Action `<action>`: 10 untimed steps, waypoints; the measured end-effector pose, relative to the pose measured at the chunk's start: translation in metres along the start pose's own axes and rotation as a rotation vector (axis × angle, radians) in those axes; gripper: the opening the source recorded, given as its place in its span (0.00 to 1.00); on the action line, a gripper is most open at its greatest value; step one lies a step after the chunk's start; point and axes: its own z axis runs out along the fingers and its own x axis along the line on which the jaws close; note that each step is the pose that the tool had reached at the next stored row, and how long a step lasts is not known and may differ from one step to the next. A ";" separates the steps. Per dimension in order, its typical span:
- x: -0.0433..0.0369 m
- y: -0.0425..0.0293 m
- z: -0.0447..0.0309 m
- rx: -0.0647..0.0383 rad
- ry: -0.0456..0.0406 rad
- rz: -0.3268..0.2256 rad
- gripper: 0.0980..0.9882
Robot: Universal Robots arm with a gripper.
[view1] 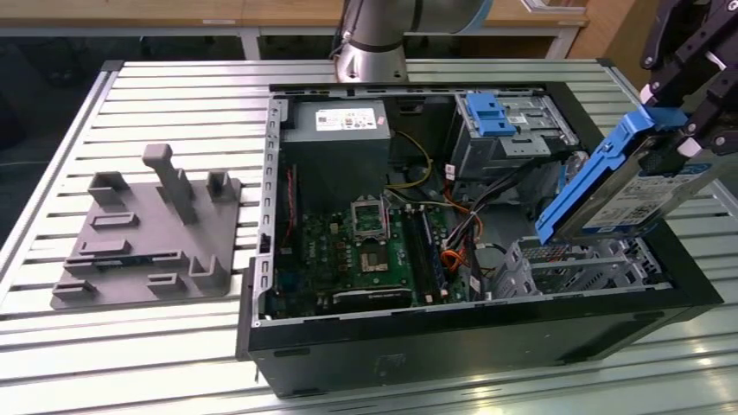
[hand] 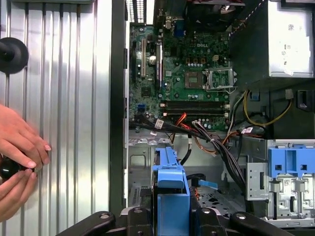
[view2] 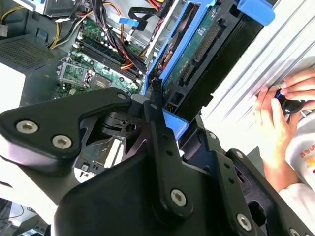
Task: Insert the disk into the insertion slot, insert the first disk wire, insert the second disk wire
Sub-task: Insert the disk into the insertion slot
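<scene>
The disk (view1: 628,194), a silver drive with a white label in a blue carrier, hangs tilted on edge over the right end of the open computer case. My gripper (view1: 678,138) is shut on its upper end. Its lower end hovers just above the insertion slot (view1: 576,264), a silver perforated cage at the case's near right corner. In the first wrist view the blue carrier (hand: 170,189) sits between my black fingers (hand: 135,219), with the slot (hand: 142,164) beyond it. The second wrist view looks along the disk's green circuit side (view2: 197,46). Several loose wires (view1: 461,238) lie beside the slot; which are the disk wires I cannot tell.
A taller grey bay with a blue latch (view1: 496,117) stands behind the slot. The motherboard (view1: 369,246) and power supply (view1: 340,121) fill the case's left half. A grey fixture plate (view1: 150,233) lies on the slatted table. A person's hands (hand: 17,162) hold a black knob beside the case.
</scene>
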 end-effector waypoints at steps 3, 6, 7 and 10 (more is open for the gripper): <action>-0.0001 0.0000 0.0015 0.000 0.0003 -0.001 0.30; 0.0000 0.0000 0.0032 0.000 0.0003 -0.002 0.30; -0.0001 0.0000 0.0037 0.000 0.0004 -0.003 0.30; -0.0001 -0.0001 0.0053 0.000 0.0004 -0.005 0.30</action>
